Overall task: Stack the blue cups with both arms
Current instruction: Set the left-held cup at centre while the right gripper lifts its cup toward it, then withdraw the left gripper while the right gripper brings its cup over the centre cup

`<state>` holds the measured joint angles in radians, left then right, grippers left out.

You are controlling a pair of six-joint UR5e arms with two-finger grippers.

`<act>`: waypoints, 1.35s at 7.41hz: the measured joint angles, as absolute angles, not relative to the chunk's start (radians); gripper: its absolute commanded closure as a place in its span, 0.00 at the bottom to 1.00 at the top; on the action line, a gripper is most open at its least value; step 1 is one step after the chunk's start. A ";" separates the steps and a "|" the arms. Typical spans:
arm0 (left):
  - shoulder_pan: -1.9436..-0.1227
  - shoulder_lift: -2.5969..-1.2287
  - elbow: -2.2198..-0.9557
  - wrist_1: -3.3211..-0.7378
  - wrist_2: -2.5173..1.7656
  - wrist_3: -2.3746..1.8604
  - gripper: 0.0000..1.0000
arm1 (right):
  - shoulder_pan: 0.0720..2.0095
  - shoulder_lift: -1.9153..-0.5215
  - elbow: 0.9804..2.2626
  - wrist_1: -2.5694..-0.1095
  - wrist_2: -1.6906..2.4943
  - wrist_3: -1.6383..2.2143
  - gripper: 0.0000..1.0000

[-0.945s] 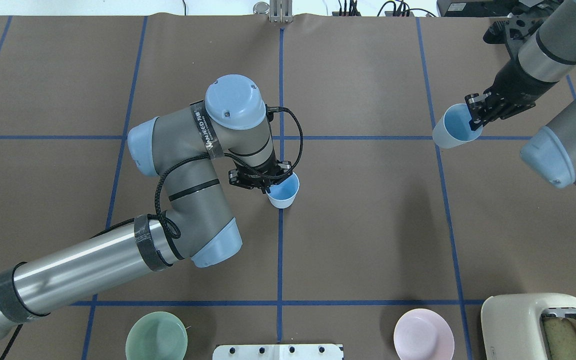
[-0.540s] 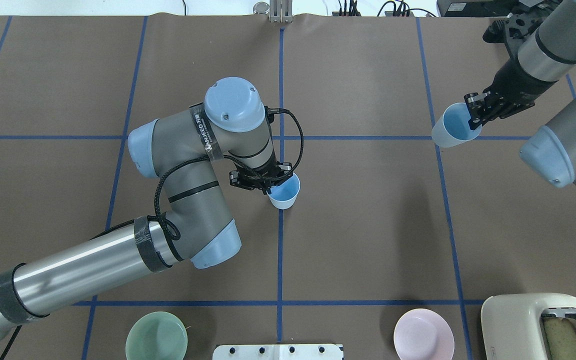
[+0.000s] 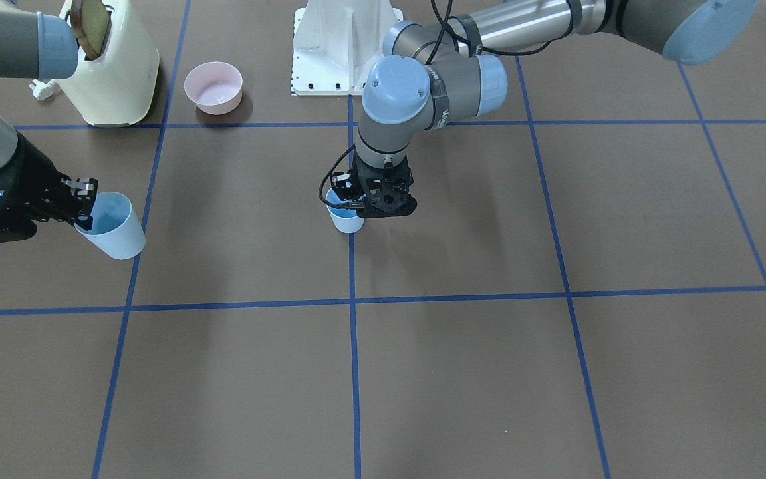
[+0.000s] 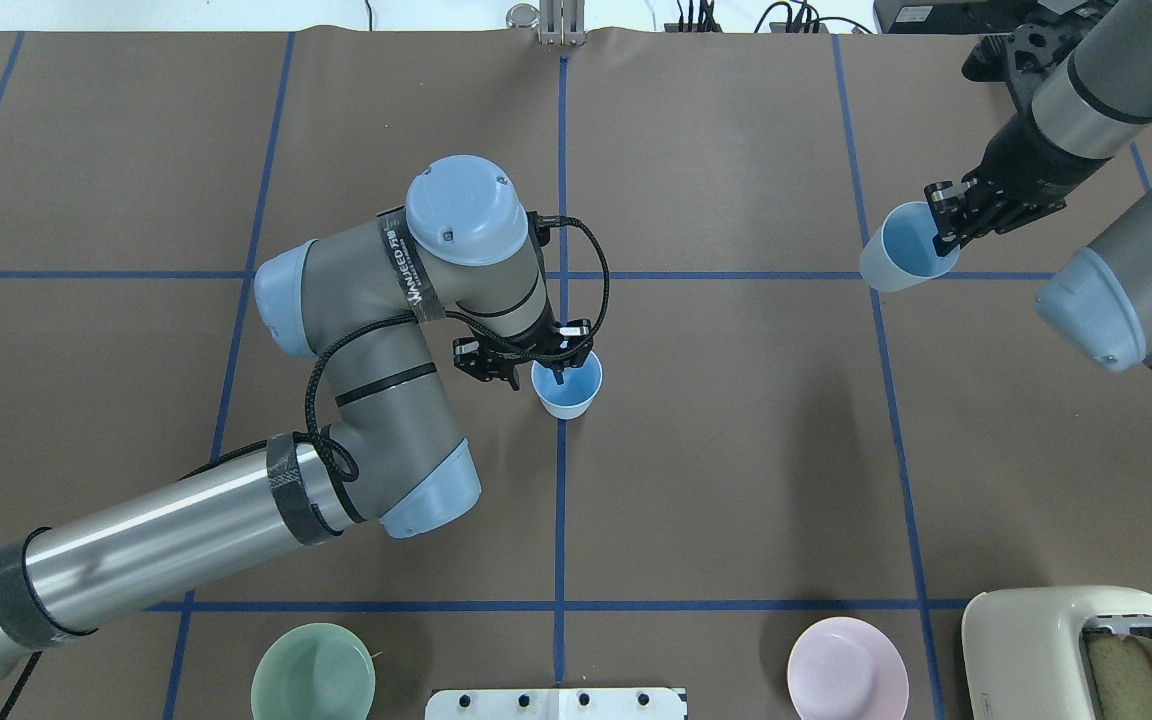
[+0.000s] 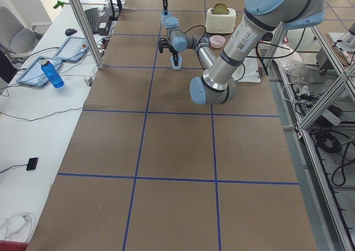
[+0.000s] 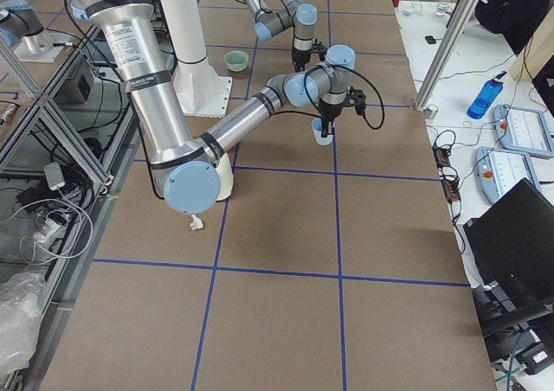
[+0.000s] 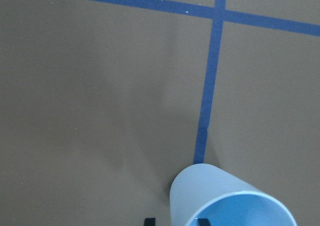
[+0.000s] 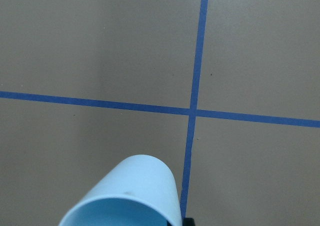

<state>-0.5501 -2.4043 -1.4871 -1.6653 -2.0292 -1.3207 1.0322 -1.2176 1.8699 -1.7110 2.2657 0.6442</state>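
Note:
One blue cup (image 4: 568,392) stands upright on the centre blue tape line; it also shows in the front view (image 3: 346,219) and the left wrist view (image 7: 227,201). My left gripper (image 4: 536,380) is open, with one finger inside the cup's rim and the other outside it. My right gripper (image 4: 941,230) is shut on the rim of the second blue cup (image 4: 894,258), holding it tilted above the table at the far right. That cup also shows in the front view (image 3: 115,231) and the right wrist view (image 8: 127,198).
A mint-green bowl (image 4: 313,672), a pink bowl (image 4: 846,668) and a cream toaster (image 4: 1076,650) holding bread sit along the near edge beside the white mounting base (image 4: 556,703). Brown table cover with blue tape grid lies between the two cups.
My left gripper has opened on the centre cup, which now stands upright on the tape line. My right arm has stayed almost in place with its cup.

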 measured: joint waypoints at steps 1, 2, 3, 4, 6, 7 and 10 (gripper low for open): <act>-0.568 -2.389 -1.523 -1.665 -2.034 -1.313 0.03 | 1.027 -1.201 1.870 -1.711 2.266 0.681 1.00; -0.597 -2.357 -1.571 -1.661 -2.050 -1.294 0.03 | 1.016 -1.179 1.870 -1.711 2.266 0.727 1.00; -0.641 -2.308 -1.625 -1.658 -2.091 -1.257 0.03 | 0.995 -1.154 1.871 -1.711 2.265 0.781 1.00; -0.695 -2.259 -1.670 -1.657 -2.140 -1.212 0.03 | 0.971 -1.131 1.874 -1.711 2.264 0.836 1.00; -0.797 -2.147 -1.763 -1.628 -2.192 -1.059 0.03 | 0.909 -1.073 1.880 -1.709 2.254 0.974 1.00; -0.836 -2.094 -1.805 -1.608 -2.197 -0.978 0.03 | 0.866 -1.041 1.885 -1.708 2.236 1.061 1.00; -0.937 -1.931 -1.883 -1.601 -2.199 -0.743 0.02 | 0.704 -0.939 1.891 -1.707 2.123 1.300 1.00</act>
<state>-0.9370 -1.9312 -1.8830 -1.6013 -2.1987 -0.7425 0.7041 -0.9386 1.8914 -1.7074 2.1228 1.3003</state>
